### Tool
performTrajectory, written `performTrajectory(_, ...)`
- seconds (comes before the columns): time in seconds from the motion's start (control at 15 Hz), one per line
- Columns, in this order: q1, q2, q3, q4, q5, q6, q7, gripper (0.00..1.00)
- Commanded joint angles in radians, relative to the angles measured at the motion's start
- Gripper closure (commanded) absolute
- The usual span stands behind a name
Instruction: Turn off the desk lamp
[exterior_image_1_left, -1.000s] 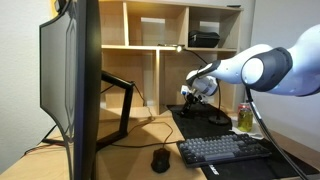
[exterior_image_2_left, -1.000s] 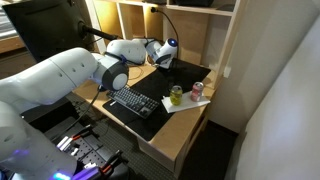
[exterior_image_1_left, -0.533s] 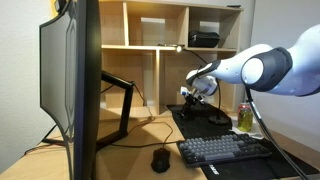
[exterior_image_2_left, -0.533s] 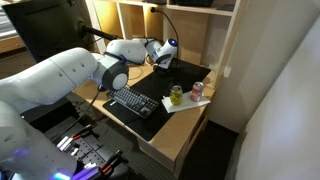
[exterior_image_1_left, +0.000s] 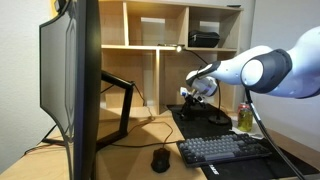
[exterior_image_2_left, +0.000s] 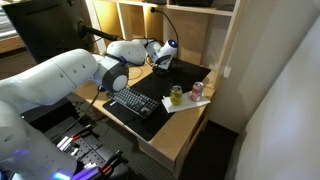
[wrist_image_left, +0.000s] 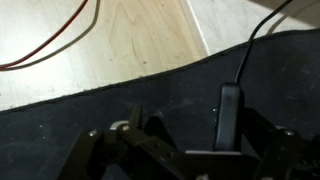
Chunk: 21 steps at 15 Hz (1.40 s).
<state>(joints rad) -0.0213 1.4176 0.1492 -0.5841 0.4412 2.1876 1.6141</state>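
Note:
The desk lamp is a thin black gooseneck; its stem (exterior_image_1_left: 205, 68) curves from the shelf down to a round base (exterior_image_1_left: 218, 121), and its bar head (exterior_image_1_left: 168, 47) glows under the shelf. In an exterior view the lamp stem (exterior_image_2_left: 173, 22) arcs over the gripper (exterior_image_2_left: 160, 57). My gripper (exterior_image_1_left: 191, 93) hangs low over the black desk mat next to the base. In the wrist view the gripper (wrist_image_left: 194, 118) is open. A small black inline switch (wrist_image_left: 228, 116) on a thin cable lies on the mat between the fingers, nearer the right one, untouched.
A large monitor (exterior_image_1_left: 68, 75) on a black arm (exterior_image_1_left: 122, 100) fills one side. A keyboard (exterior_image_1_left: 225, 150), a mouse (exterior_image_1_left: 160, 158) and a green can (exterior_image_1_left: 243, 118) sit on the desk; two cans (exterior_image_2_left: 185, 93) stand on paper. Red cables (wrist_image_left: 45, 45) cross the wood.
The gripper's jaws have spread apart over the mat. The arm has held its place, and the lamp head glows as before.

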Motion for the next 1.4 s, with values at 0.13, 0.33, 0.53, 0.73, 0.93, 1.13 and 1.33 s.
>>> performTrajectory(0.13, -0.021, 0.057, 0.072, 0.06, 0.044, -0.011, -0.07, 0.0)
performTrajectory(0.33, -0.022, 0.064, 0.08, 0.068, 0.042, -0.011, -0.068, 0.25)
performTrajectory(0.53, -0.023, 0.064, 0.08, 0.073, 0.038, -0.009, -0.065, 0.41)
performTrajectory(0.73, -0.022, 0.065, 0.082, 0.077, 0.038, -0.004, -0.064, 0.62)
performTrajectory(0.93, -0.02, 0.069, 0.084, 0.077, 0.036, -0.003, -0.063, 0.84)
performTrajectory(1.13, -0.023, 0.052, 0.087, 0.042, 0.038, 0.015, -0.068, 0.98)
performTrajectory(1.33, -0.022, 0.052, 0.085, 0.044, 0.035, 0.017, -0.066, 0.95)
